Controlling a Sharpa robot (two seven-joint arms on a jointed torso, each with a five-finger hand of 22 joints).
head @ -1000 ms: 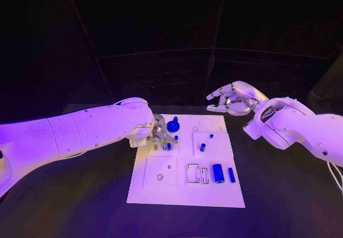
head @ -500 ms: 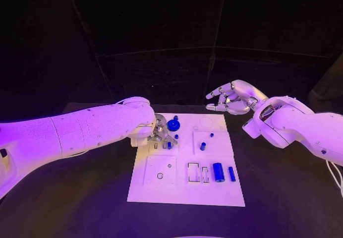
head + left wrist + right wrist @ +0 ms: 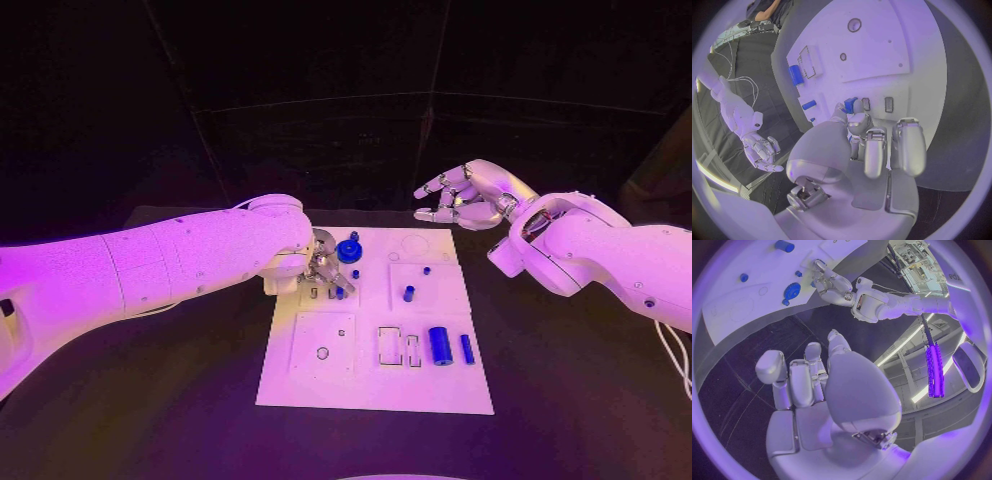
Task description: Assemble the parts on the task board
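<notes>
The left robot hand (image 3: 320, 266) is down over the far-left part of the white task board (image 3: 375, 390), fingers curled in above a small blue peg (image 3: 849, 105) that it isn't holding, w/ the peg right beside two small slots there; judging from that, it's prob. going for the peg and the low, close wrist pose is to line the fingers up with it. In the head view the fingers and the peg are visible just past the forearm, and the left wrist view gives a closer look. The right robot hand (image 3: 469, 197) hangs above the table beyond the board's far-right corner, fingers apart and loosely bent, holding nothing (prob. parked there to stay out of the left arm's way until its turn). The rest of the parts sit on the board: a blue gear-like disc (image 3: 349, 254) just right of the left hand, a small blue pin (image 3: 408, 295) and a tiny blue dot (image 3: 426, 272) on the raised square near the middle, and on the near-right side a fat blue cylinder (image 3: 441, 347) and a thin blue rod (image 3: 466, 349) lying side by side, apart, next to two open rectangular recesses (image 3: 389, 346). Those two look like they're still waiting, so the task seems partway done at best.
</notes>
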